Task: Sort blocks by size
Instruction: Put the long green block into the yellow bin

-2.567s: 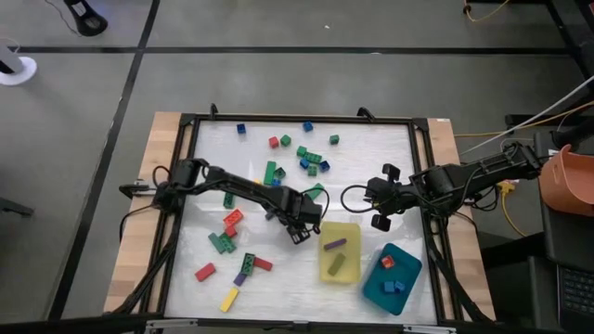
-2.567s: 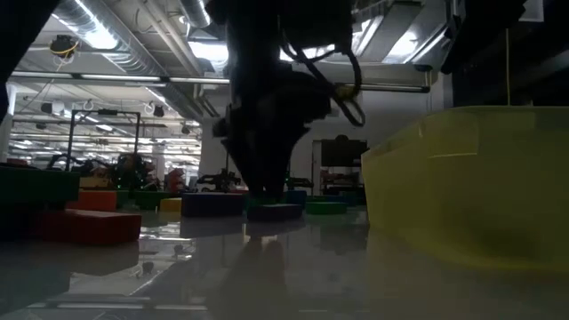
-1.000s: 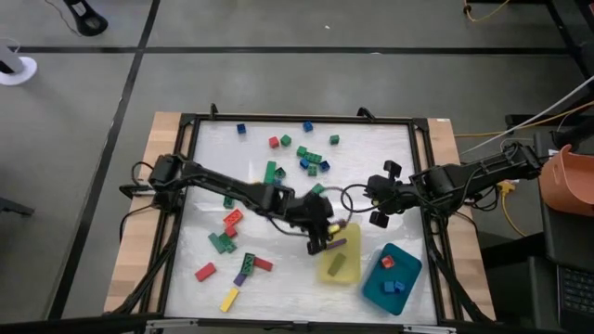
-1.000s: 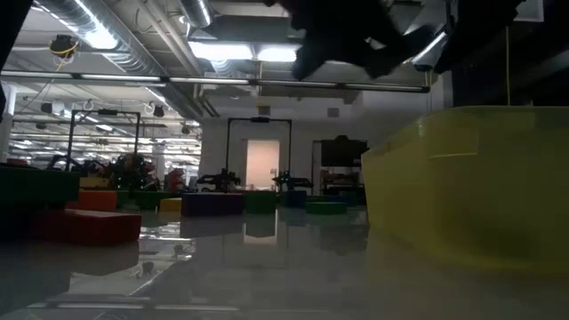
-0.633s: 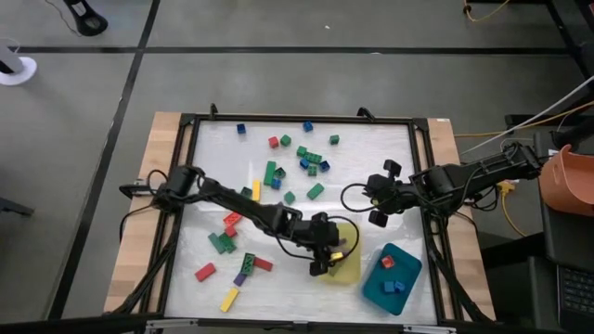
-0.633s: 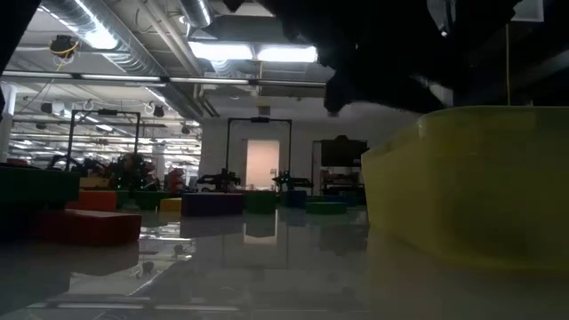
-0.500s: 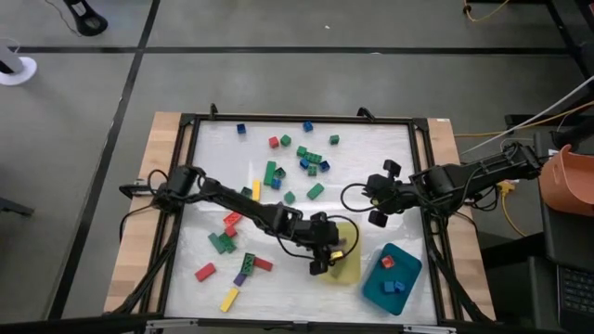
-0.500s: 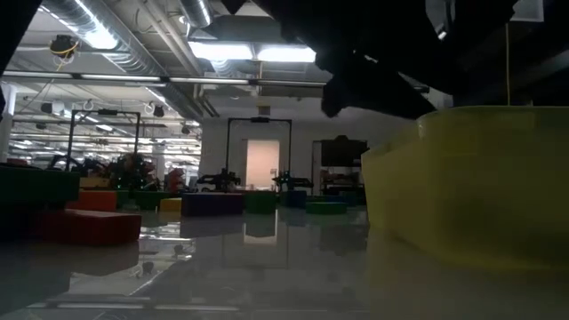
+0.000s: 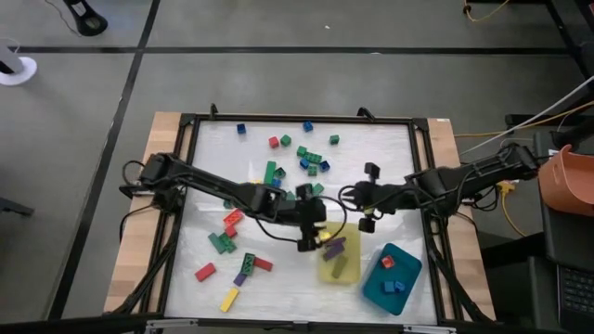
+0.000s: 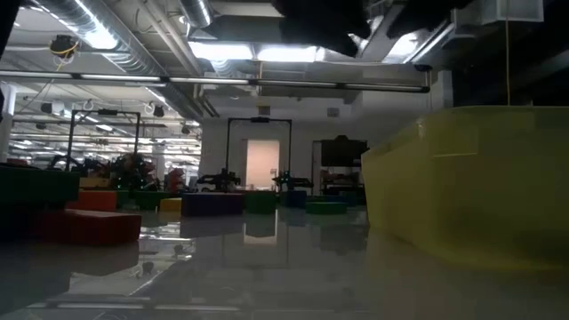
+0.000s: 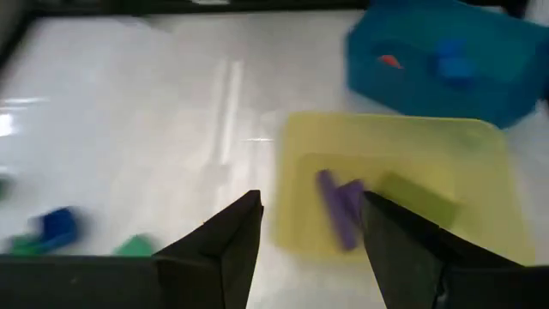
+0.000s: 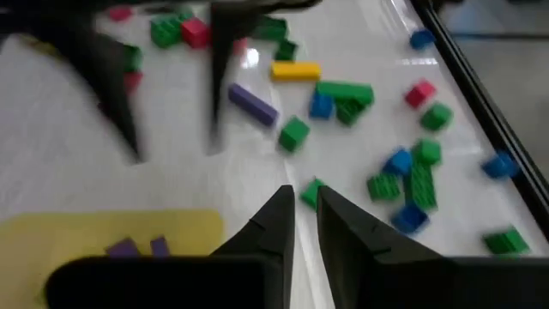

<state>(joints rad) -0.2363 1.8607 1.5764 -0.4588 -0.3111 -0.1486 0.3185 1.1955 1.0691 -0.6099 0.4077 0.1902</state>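
Lower right of the high view: a teal rectangular plastic tray (image 9: 391, 276) holding small red and blue cubes, and just left of it a yellow rectangular plastic tray (image 9: 340, 259) with two purple bricks and an olive-green brick inside. At that tray's upper-left corner, the left hand (image 9: 307, 238), fingers about half open, nothing between them. Right of centre, the right hand (image 9: 368, 198) sits above the trays, fingers nearly together, empty. Lower left of the white tabletop (image 9: 371, 153): red, green, purple and yellow bricks. Farther up, centre and top: the rest of the small plastic blocks (image 9: 309, 161), green, blue and red, scattered loosely.
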